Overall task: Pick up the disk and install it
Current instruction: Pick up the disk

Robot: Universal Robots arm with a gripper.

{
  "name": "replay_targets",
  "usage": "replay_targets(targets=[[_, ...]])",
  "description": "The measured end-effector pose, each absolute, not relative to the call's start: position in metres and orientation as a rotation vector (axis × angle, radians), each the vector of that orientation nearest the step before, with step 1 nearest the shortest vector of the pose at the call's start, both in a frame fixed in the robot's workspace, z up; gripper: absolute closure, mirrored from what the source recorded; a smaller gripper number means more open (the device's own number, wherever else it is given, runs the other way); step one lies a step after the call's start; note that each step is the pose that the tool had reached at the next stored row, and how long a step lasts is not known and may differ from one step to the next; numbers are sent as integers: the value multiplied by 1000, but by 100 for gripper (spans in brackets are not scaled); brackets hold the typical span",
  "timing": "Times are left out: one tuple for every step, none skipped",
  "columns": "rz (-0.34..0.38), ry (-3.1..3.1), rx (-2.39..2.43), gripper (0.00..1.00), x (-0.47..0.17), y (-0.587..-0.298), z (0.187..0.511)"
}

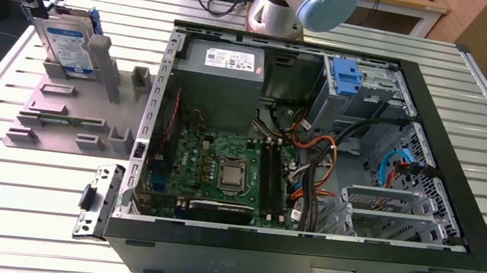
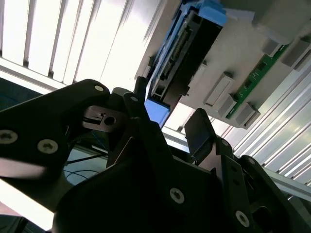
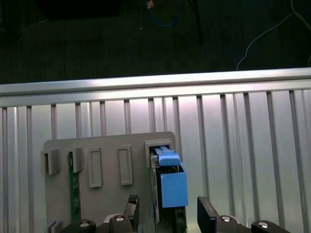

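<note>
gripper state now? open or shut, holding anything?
Gripper: open, holding nothing. Its fingers sit either side of the disk, with a gap on each side. The disk stands on edge in the grey holder.

Robotics lab: slatted aluminium table (image 1: pixel 19 173), opened computer case (image 1: pixel 315 151).

Disk (image 2: pixel 187 46) inside the spread claw (image 2: pixel 169 104)

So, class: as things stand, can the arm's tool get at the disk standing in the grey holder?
Probably yes. The disk stands upright in the grey holder, top edge exposed; the tool sits just above it, fingers open on either side, with the disk visible between.
</note>
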State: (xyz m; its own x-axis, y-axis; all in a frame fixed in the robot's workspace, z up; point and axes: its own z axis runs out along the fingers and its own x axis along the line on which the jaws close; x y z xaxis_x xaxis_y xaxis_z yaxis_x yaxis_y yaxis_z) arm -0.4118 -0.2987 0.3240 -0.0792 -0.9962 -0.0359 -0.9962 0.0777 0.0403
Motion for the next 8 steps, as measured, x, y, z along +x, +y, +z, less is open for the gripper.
replay_targets(targets=[[-85,-2304,2133,42,-413,-297,323],[-85,-2302,2135,42,-414,-296,323],[-85,-2298,2138,42,-414,-296,322],[-85,-2294,2143,42,-415,-295,321],[-85,-2288,2149,42,-416,-295,320],[-85,-2283,2154,42,-416,-295,319],[-85,-2279,2158,42,-417,-294,318],[-85,-2277,2161,42,-417,-294,317]])
